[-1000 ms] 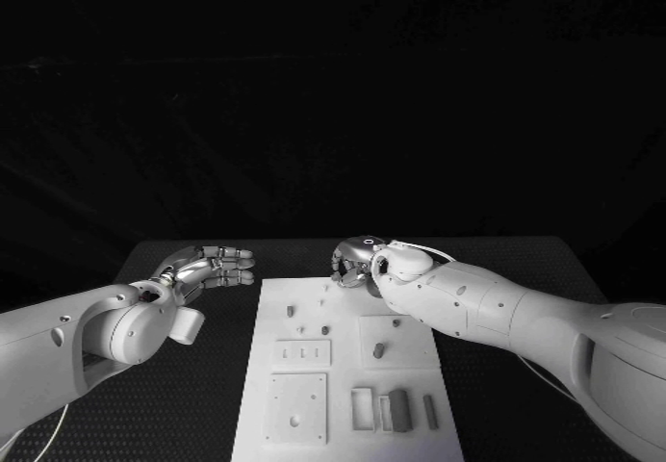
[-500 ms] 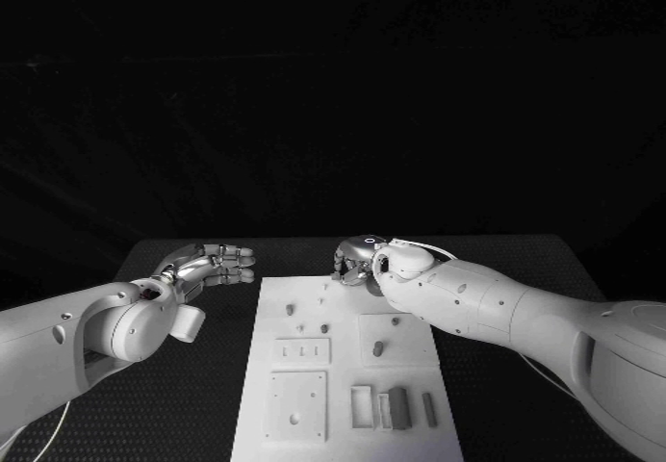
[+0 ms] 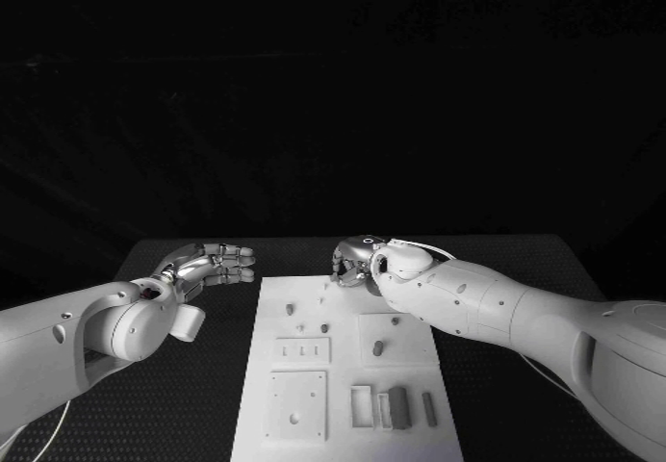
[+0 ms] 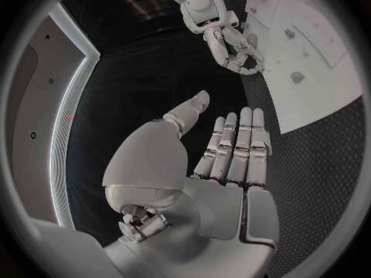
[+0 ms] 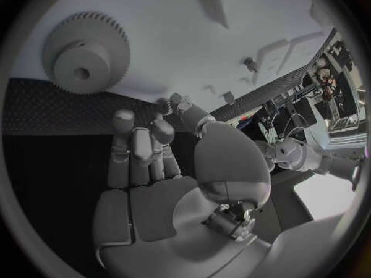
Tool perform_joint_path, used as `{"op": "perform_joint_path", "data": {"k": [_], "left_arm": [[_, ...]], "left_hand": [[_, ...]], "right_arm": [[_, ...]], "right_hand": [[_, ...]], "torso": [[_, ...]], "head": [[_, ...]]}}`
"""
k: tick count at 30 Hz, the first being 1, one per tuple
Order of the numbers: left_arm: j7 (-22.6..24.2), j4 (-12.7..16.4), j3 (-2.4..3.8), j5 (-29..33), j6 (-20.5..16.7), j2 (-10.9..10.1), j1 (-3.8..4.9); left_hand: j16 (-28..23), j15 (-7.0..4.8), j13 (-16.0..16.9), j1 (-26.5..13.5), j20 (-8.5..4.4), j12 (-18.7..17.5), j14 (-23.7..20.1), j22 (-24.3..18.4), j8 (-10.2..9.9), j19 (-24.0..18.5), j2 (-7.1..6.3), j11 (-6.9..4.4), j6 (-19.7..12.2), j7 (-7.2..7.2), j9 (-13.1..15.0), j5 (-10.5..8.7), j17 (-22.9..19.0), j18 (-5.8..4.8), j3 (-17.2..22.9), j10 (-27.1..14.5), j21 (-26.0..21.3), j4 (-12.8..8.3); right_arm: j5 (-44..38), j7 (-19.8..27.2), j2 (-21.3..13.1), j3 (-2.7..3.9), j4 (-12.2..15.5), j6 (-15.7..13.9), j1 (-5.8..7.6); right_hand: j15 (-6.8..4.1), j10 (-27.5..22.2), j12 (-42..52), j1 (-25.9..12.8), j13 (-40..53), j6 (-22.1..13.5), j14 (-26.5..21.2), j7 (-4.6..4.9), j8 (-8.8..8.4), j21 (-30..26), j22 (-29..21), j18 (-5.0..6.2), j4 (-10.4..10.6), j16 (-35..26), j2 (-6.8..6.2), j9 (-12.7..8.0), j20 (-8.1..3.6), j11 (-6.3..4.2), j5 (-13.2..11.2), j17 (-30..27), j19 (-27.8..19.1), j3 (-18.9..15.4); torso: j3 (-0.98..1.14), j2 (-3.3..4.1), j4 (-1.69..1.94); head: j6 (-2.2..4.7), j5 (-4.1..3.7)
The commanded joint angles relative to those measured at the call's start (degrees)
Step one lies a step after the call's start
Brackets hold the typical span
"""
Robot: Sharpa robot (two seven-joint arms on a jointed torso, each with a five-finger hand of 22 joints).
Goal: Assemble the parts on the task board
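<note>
The right arm (image 3: 486, 308) covers the board's (image 3: 278, 385) far right corner, and the right hand's (image 3: 357, 262) fingertips are visible to the left of the wrist in the head view. Small parts (image 3: 291, 310) near the fingers are too small to identify. In the right wrist view, the gear (image 5: 85, 62) beyond the fingers (image 5: 132, 148) is partly shadowed.

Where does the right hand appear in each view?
Head view: right hand at the task board's far end.
Left wrist view: right hand beside the task board's edge.
Right wrist view: right hand mid-picture, fingers toward task board.
Shared landmark: the task board.
</note>
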Motion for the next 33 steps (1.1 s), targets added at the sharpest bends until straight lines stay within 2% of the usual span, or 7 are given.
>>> {"op": "perform_joint_path", "data": {"k": [1,6,20,33], "left_arm": [[0.31,0.06,0.04,-0.12,0.84,0.09,0.02],[0.32,-0.02,0.04,-0.12,0.92,0.21,0.02],[0.34,-0.13,0.04,-0.12,0.93,0.37,0.01],[0.18,-0.19,0.04,-0.12,0.95,0.31,0.01]], "left_hand": [[-0.39,0.12,-0.08,-0.57,-0.15,-0.23,0.4,-0.07,-0.14,0.44,-0.1,-0.05,0.0,0.1,-0.06,-0.33,0.1,-0.22,-0.33,0.4,-0.21,0.1],[-0.4,0.12,-0.09,-0.57,-0.15,-0.24,0.4,-0.07,-0.15,0.44,-0.1,-0.05,-0.01,0.1,-0.06,-0.33,0.1,-0.21,-0.34,0.4,-0.23,0.09],[-0.44,0.12,-0.09,-0.56,-0.15,-0.27,0.41,-0.07,-0.17,0.45,-0.1,-0.05,-0.01,0.09,-0.08,-0.33,0.12,-0.21,-0.34,0.4,-0.27,0.08],[-0.46,0.12,-0.09,-0.58,-0.14,-0.29,0.42,-0.07,-0.19,0.47,-0.07,-0.04,-0.01,0.11,-0.09,-0.34,0.13,-0.22,-0.35,0.41,-0.3,0.1]], "right_arm": [[-0.62,-0.51,0.01,-0.06,0.34,0.97,-0.01],[-0.1,-0.7,0.33,-0.08,0.37,0.5,-0.01],[-0.22,-0.89,1.32,-0.19,-0.65,0.95,-0.01],[-1.26,-1.26,1.16,-0.35,-1.42,2.96,-0.01]], "right_hand": [[0.36,0.1,0.19,-0.26,-0.02,-0.5,-0.31,0.31,-0.35,0.36,0.98,1.18,0.09,0.3,-0.96,-0.18,0.05,0.42,-0.11,-0.28,-0.48,-0.28],[0.61,-0.03,0.13,-1.16,-0.07,-1.0,-0.49,0.57,-0.68,0.27,0.86,1.18,0.64,0.27,-1.44,-0.42,0.11,0.67,-0.11,-0.49,-0.45,-0.22],[0.7,-0.05,0.16,-1.35,-0.08,-1.15,-0.6,0.65,-0.79,0.23,0.81,1.18,0.91,0.29,-1.34,-0.53,0.09,0.75,-0.11,-0.66,-0.4,0.09],[0.4,-0.07,0.26,1.16,-0.12,0.33,-0.79,0.21,0.02,0.3,0.95,1.18,-0.29,0.44,2.12,-0.33,-0.05,0.37,-0.11,-0.83,-0.68,1.57]], "torso": [[0.03,0.03,-0.07],[0.02,0.03,-0.05],[0.01,0.03,-0.05],[0.0,0.03,0.0]], "head": [[-0.06,0.05],[0.0,-0.02],[0.06,-0.17],[-0.02,-0.21]]}}
